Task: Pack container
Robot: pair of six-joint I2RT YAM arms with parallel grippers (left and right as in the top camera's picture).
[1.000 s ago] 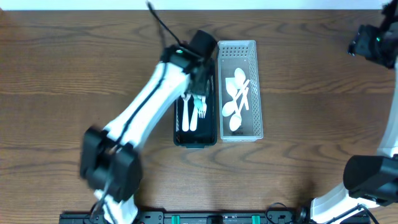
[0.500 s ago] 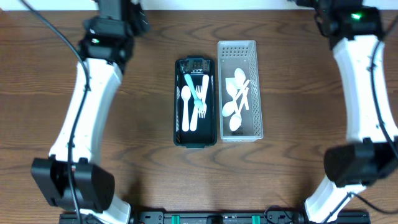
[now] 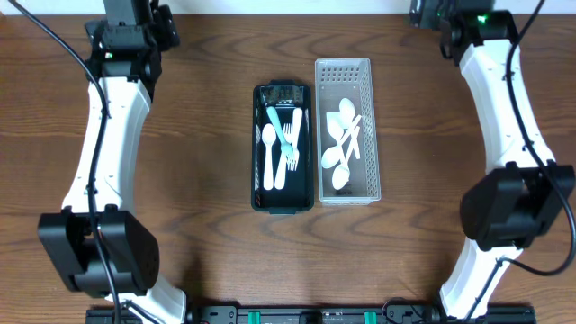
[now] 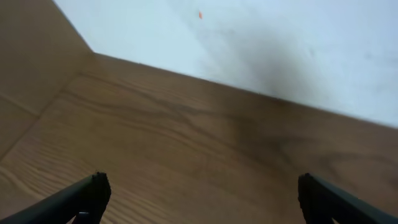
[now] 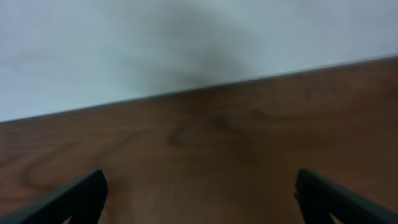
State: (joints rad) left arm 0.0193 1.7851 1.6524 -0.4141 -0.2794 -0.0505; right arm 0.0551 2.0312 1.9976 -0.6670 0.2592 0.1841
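A black container (image 3: 283, 202) stands mid-table holding a white spoon (image 3: 268, 155), white forks (image 3: 290, 144) and a teal utensil (image 3: 273, 119). Right beside it a grey basket (image 3: 345, 72) holds several white spoons (image 3: 340, 144). My left gripper (image 3: 133, 11) is at the far left back edge of the table, open and empty; its fingers (image 4: 199, 186) frame bare wood by the wall. My right gripper (image 3: 439, 11) is at the far right back edge, open and empty; its fingers (image 5: 200, 186) also frame bare wood.
A white wall (image 4: 261, 43) meets the table's back edge in both wrist views. The wooden table (image 3: 432, 243) stretches around both containers. A black rail runs along the front edge (image 3: 297, 315).
My left arm has pulled away from the black container to the far left back corner, leaving the teal utensil inside. My right arm has swung in to the back right.
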